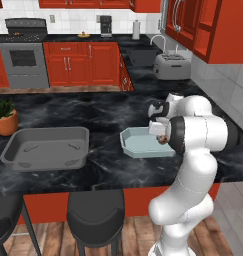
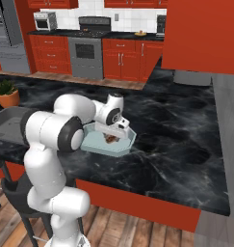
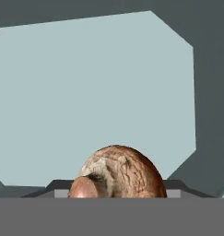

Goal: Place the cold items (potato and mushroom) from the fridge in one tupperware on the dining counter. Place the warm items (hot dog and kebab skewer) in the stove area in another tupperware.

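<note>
Tool clenched on the mushroom, hanging over the pale tupperware near the bench's front edge. Risk: released off-centre (round cap), rolling against the low wall or out.

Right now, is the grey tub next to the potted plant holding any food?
No, the grey tub beside the potted plant shows only its bare inside in the left base view.

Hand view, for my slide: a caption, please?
Gripper holding a brown mushroom above the pale blue tupperware.
</note>
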